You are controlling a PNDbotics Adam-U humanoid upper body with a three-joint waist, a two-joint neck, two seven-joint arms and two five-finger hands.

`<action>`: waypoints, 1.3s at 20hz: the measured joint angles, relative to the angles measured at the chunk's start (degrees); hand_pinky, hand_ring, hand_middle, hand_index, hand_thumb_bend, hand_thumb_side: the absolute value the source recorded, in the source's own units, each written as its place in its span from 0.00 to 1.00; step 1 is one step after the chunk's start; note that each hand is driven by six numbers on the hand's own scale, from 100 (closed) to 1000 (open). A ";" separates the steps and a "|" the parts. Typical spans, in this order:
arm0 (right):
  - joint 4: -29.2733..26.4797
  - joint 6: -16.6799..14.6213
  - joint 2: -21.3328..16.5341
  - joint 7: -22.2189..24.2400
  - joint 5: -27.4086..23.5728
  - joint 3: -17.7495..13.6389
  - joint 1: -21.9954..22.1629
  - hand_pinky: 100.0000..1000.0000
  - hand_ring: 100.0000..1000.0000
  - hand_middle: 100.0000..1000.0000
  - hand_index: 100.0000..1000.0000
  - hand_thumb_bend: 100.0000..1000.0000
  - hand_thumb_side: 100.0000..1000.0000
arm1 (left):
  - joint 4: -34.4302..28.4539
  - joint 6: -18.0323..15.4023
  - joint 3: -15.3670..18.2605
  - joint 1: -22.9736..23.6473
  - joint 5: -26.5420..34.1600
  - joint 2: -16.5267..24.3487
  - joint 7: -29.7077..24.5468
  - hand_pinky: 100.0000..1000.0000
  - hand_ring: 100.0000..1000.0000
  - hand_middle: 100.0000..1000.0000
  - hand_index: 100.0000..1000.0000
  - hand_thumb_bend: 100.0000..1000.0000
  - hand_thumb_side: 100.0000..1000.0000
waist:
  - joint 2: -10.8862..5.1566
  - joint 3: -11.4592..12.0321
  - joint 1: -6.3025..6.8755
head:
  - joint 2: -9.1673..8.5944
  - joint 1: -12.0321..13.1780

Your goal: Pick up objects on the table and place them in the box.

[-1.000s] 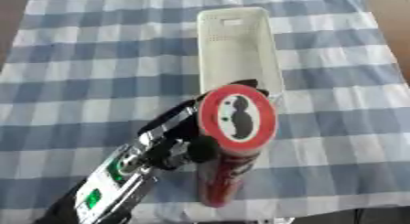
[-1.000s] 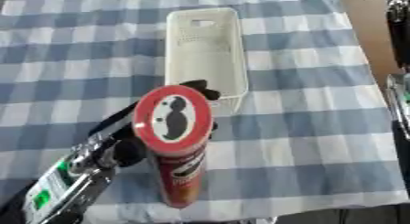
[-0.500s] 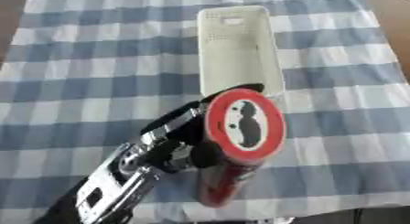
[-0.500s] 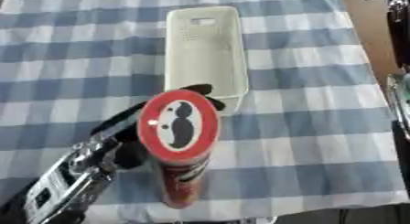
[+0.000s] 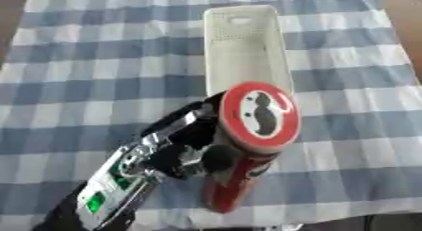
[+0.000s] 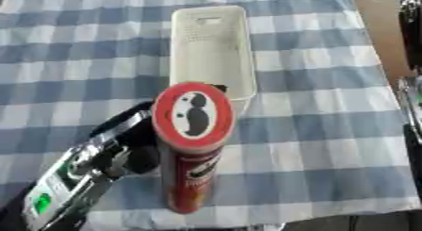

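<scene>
left hand [image 5: 194, 145] open against red Pringles can [image 6: 194, 145] | moustache logo | near white box [image 5: 247, 51]

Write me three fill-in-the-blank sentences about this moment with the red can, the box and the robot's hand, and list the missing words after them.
1. The robot's ____ hand is open against the red can.
2. The lid of the can shows a black ____ on white.
3. The white box lies on a tablecloth checked in white and ____.

Missing words: left; moustache; blue
</scene>
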 measured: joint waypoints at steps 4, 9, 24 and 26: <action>0.00 0.00 0.01 -0.01 0.00 -0.01 0.00 0.58 0.78 0.84 1.00 0.00 0.87 | 0.00 0.75 0.88 0.22 -5.88 0.88 -1.10 0.73 0.75 0.98 1.00 0.48 0.41 | 0.00 0.03 -0.02 | 0.00 -0.02; 0.00 -0.01 0.01 -0.01 0.00 -0.02 0.00 0.58 0.78 0.84 1.00 0.00 0.87 | 0.01 1.85 1.45 0.65 -12.02 1.45 0.54 0.67 0.69 0.94 1.00 0.52 0.40 | -0.01 0.04 -0.03 | 0.00 -0.03; -0.32 0.03 0.07 -0.23 0.00 -0.37 0.04 0.58 0.78 0.84 1.00 0.00 0.87 | 0.05 3.57 1.05 0.92 -12.13 0.70 4.75 0.48 0.50 0.74 1.00 0.54 0.45 | -0.01 -0.02 0.03 | 0.00 -0.03; -0.34 0.06 0.15 -0.35 0.00 -0.38 0.06 0.58 0.78 0.84 1.00 0.00 0.87 | 0.14 4.24 1.05 0.61 -11.11 0.28 6.89 0.39 0.42 0.66 0.99 0.56 0.37 | -0.02 -0.02 0.05 | 0.00 -0.03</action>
